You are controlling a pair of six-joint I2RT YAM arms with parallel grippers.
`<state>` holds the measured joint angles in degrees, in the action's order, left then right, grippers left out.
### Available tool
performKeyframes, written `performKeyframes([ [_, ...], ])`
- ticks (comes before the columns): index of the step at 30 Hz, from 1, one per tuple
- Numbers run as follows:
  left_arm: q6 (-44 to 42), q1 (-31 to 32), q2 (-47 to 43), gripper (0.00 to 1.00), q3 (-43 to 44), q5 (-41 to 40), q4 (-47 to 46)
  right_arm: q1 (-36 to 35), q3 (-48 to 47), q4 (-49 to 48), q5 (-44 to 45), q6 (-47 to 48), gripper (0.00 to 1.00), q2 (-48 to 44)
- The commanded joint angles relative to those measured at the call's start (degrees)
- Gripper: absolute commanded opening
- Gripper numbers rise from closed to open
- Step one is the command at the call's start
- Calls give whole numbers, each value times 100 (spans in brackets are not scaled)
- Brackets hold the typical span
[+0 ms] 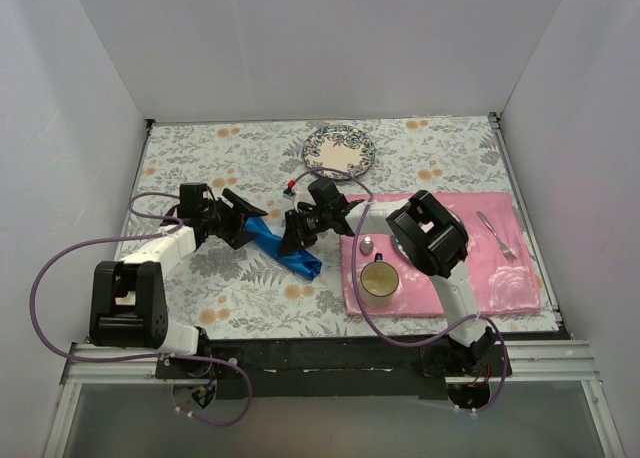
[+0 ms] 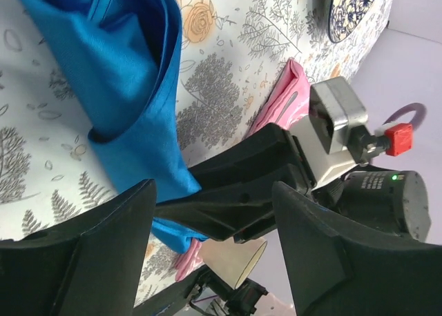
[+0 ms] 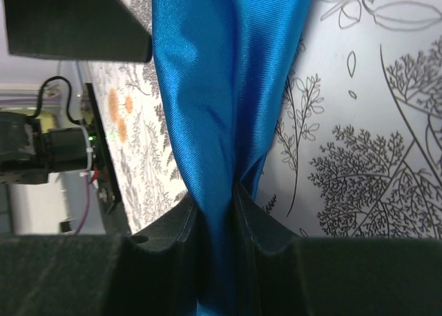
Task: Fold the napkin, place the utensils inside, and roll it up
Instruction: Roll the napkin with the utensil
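- Overhead, the napkin (image 1: pixel 290 250) lies bunched on the table (image 1: pixel 200 158) between left gripper (image 1: pixel 243 226) and right gripper (image 1: pixel 300 234); I'd spread it flat before folding. Only a fork (image 1: pixel 497 235) shows, on the pink placemat (image 1: pixel 500 278).
- Left wrist: jaws apart, gripping nothing; the cloth's far edge is cut off.
- Right wrist: jaws pinched on a napkin fold; pull gently.

The worktop (image 1: pixel 200 158) is covered in a grey-and-orange floral print and stands between white walls (image 1: pixel 300 38). Near the middle of its far edge lies a round plate (image 1: pixel 338 150) with a blue flowered pattern. A pink placemat (image 1: pixel 505 278) lies on the right. A mug (image 1: pixel 379 278) stands at its near left corner, with a small grey object (image 1: pixel 367 243) just beyond.
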<state>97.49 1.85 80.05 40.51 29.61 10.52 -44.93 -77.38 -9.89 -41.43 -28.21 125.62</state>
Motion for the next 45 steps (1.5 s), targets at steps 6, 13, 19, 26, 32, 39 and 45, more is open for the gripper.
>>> performKeyframes([
  [6,68,114,687,66,343,54,-683,247,505,-812,-682,-730,30,270],
  [13,-11,123,977,66,317,-78,-745,292,558,-428,-595,-433,40,130],
  [19,-37,140,1144,66,379,-95,-797,300,128,802,37,490,55,-240],
  [26,-46,158,1171,65,335,-78,-815,186,-584,2253,854,1545,66,-591],
  [32,-213,158,802,66,387,-78,-535,19,-1103,2870,1436,1959,69,-802],
  [39,-126,158,406,68,923,10,-156,-148,-1296,2703,1067,1872,65,-803],
  [45,50,158,941,68,1257,247,-349,-341,-1200,2396,795,1713,51,-715],
])
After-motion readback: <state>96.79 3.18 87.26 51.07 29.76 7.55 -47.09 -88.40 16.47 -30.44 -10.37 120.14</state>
